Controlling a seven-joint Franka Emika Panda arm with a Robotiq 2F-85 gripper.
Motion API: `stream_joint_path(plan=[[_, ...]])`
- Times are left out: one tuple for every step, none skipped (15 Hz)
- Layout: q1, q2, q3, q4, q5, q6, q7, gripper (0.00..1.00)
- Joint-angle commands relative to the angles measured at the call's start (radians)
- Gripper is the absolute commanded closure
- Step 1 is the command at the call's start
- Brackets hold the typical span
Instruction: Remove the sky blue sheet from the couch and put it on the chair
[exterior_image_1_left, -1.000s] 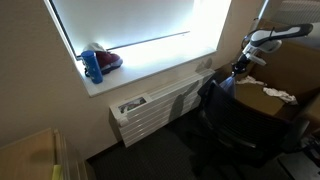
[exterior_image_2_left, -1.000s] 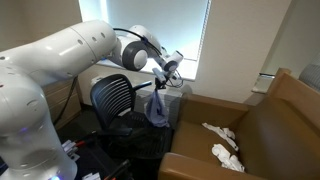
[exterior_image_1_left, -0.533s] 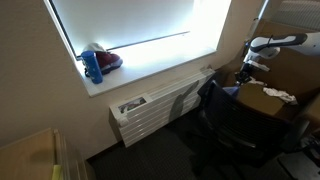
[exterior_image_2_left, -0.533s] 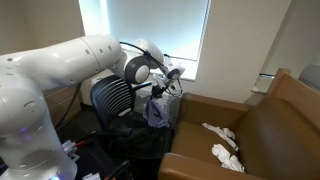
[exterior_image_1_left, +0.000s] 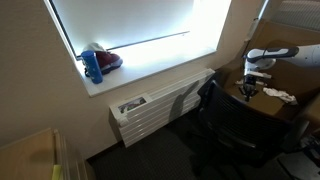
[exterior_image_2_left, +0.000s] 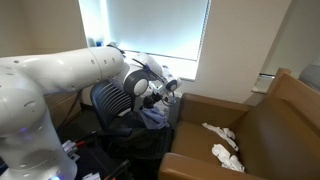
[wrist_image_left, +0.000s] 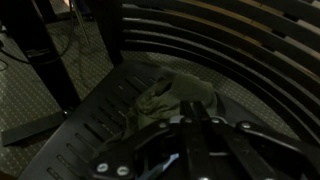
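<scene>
The sky blue sheet (exterior_image_2_left: 152, 116) is bunched on the seat of the black mesh office chair (exterior_image_2_left: 108, 98). My gripper (exterior_image_2_left: 161, 96) is right above it, with the jaws just starting to open on its top fold. In the wrist view a separate olive-green cloth lies crumpled on the slatted chair seat (wrist_image_left: 95, 125), and the gripper fingers (wrist_image_left: 193, 112) are at its edge. In an exterior view the gripper (exterior_image_1_left: 248, 88) hangs low over the chair (exterior_image_1_left: 222, 120). The brown couch (exterior_image_2_left: 262, 128) is beside the chair.
Two white cloths (exterior_image_2_left: 222, 134) lie on the couch seat; one also shows in an exterior view (exterior_image_1_left: 279, 95). A blue bottle (exterior_image_1_left: 93, 66) and a red item stand on the windowsill above a white radiator (exterior_image_1_left: 158, 104). Cables and chair legs (wrist_image_left: 40, 50) are on the floor.
My gripper has moved down toward the chair seat with the sheet. The sheet hung free before; now it is bunched on the seat.
</scene>
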Motion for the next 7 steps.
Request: stream_joint_path(plan=[[0.006,-0.002,-0.019,0.007,0.017,-0.017,0.013,0.85],[0.006,-0.002,-0.020,0.008,0.018,-0.021,0.021,0.78],[0.006,-0.002,-0.021,0.008,0.018,-0.022,0.024,0.74],[0.006,-0.002,-0.021,0.008,0.018,-0.023,0.025,0.74],[0.006,-0.002,-0.021,0.008,0.018,-0.023,0.025,0.74],[0.006,-0.002,-0.021,0.008,0.018,-0.023,0.025,0.74],[0.006,-0.002,-0.021,0.008,0.018,-0.023,0.025,0.74]])
